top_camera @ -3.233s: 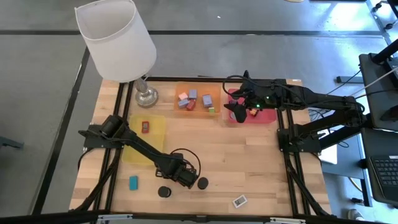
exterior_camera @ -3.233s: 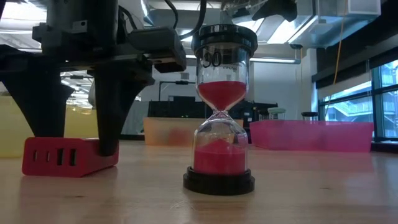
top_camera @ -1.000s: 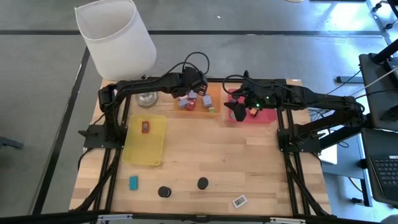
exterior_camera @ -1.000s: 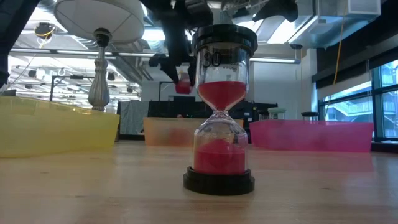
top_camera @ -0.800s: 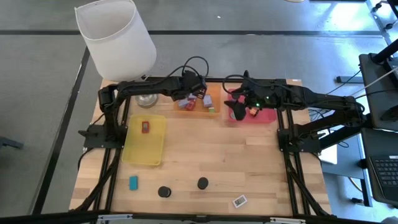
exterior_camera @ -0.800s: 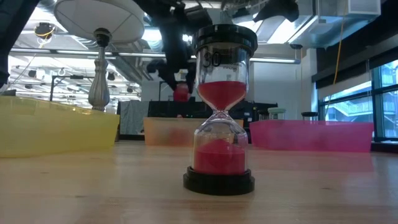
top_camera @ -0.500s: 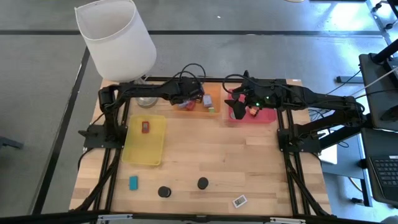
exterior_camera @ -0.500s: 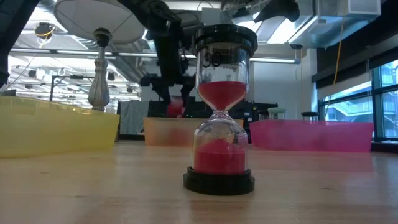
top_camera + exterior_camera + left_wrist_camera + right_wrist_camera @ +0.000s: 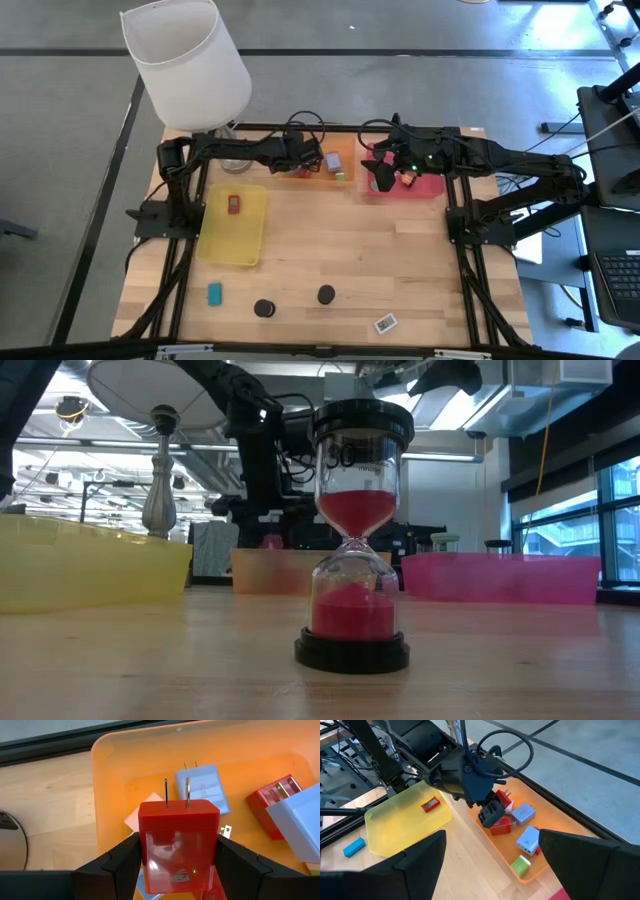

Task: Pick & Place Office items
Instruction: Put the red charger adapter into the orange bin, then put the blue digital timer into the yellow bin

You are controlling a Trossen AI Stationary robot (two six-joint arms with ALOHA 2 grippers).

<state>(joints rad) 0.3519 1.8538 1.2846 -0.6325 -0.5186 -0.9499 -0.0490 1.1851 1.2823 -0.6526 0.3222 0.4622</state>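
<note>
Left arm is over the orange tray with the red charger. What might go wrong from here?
The left hand grips the red plug block above an already crowded orange tray; released here, it may land on the lavender block and tip or bounce out. The right hand, waiting over the pink tray, sits close by.

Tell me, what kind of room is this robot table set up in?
Probably a lab or workshop in an open-plan office. Behind the butcher-block wooden table the low view shows exposed ceiling ducts and strip lights, tall glass windows, and monitors on distant desks.
</note>
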